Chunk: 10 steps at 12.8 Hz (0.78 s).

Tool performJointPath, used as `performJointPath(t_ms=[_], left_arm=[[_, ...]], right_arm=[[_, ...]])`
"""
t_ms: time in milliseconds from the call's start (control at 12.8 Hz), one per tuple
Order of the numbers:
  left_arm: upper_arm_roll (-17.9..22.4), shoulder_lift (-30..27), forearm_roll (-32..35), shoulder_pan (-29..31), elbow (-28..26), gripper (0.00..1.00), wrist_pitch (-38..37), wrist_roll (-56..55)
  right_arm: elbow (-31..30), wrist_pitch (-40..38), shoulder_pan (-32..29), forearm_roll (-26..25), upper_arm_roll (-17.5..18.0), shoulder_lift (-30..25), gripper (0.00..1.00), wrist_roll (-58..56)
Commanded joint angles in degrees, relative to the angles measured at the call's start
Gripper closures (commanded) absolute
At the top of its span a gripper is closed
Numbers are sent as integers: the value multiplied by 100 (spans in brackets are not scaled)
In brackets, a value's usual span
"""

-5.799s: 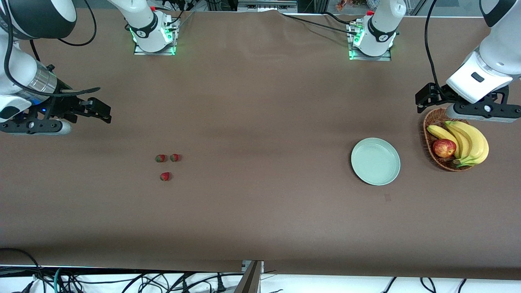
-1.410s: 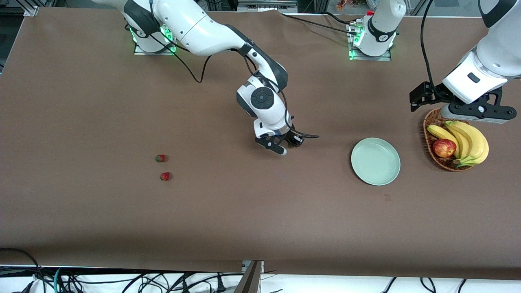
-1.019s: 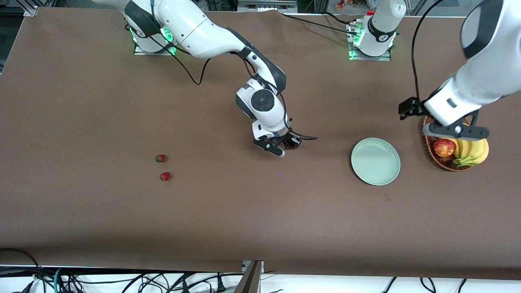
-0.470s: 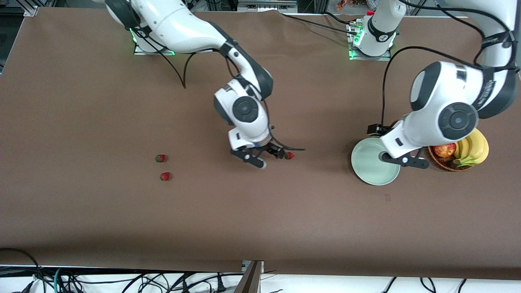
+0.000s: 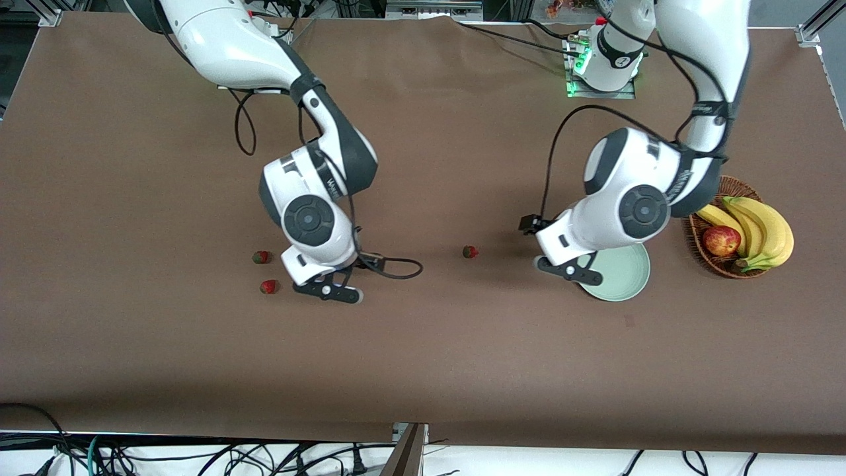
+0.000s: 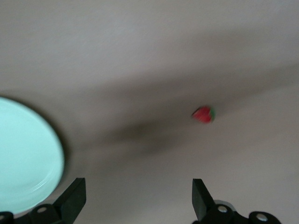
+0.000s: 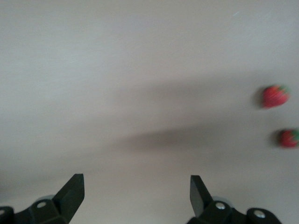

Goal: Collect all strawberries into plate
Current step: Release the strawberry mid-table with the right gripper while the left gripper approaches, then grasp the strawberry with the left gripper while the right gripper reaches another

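A brown woven wicker basket (image 5: pixel 695 228) sits at the left arm's end of the brown table (image 5: pixel 423 357), holding a bunch of yellow bananas (image 5: pixel 760 228) and a red apple (image 5: pixel 721 240).

This is a robotics lab: two white arms are bolted by lit green bases (image 5: pixel 598 82) to a brown-covered surface (image 5: pixel 423 357), loose cables (image 5: pixel 99 453) tangle below its lower edge (bottom left of the frame), and aluminium framing (image 5: pixel 39 10) shows at the upper corners.
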Motion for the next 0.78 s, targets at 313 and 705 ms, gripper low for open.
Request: performJointPath(t_ms=[313,705], left_arm=[[121,818,102,-929,126,0,1640,-1506],[121,1117,1077,-1324,118,0,1835,-2210]], right_arm=[[-1126,816,-575,3,-714,-171,0,-2873],[-1620,1557,-937,485,-670,-127,3,-3255]])
